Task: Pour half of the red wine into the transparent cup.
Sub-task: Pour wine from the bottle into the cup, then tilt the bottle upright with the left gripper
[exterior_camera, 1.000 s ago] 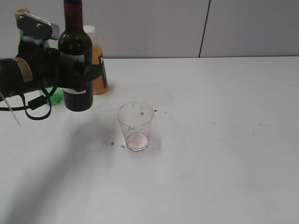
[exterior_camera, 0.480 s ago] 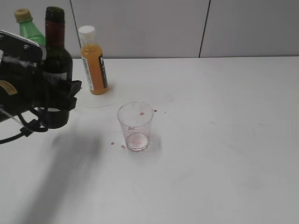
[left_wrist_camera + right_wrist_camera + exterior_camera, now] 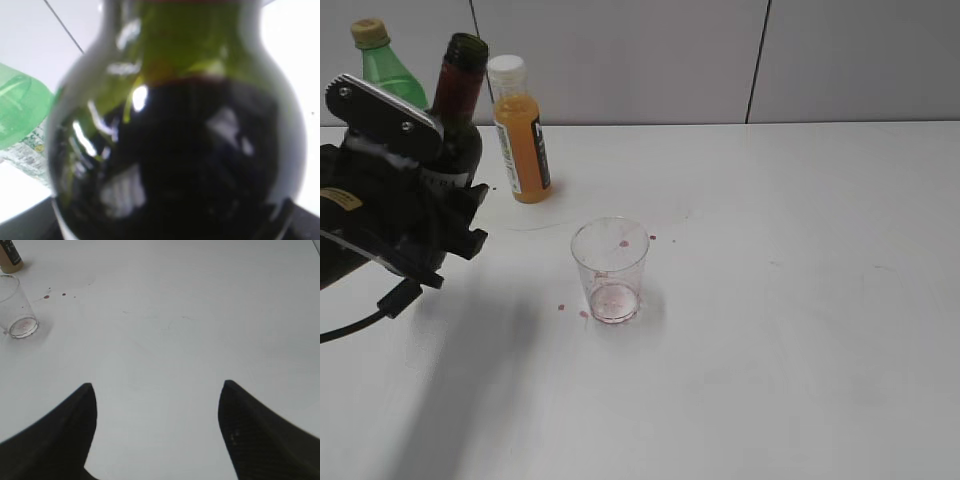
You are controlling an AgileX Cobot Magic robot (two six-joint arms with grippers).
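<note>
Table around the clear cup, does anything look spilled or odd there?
Yes. Small red droplets spot the white table beside the transparent cup, which holds only reddish residue. No pool of wine is visible.

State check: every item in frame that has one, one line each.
wine bottle: uncapped, tilted right, held, wine up to the shoulder
left end effector: shut on the wine bottle
transparent cup: upright, no wine yet, red stains inside
orange juice bottle: upright, capped
green soda bottle: upright, capped
right end effector: open, holding nothing
</note>
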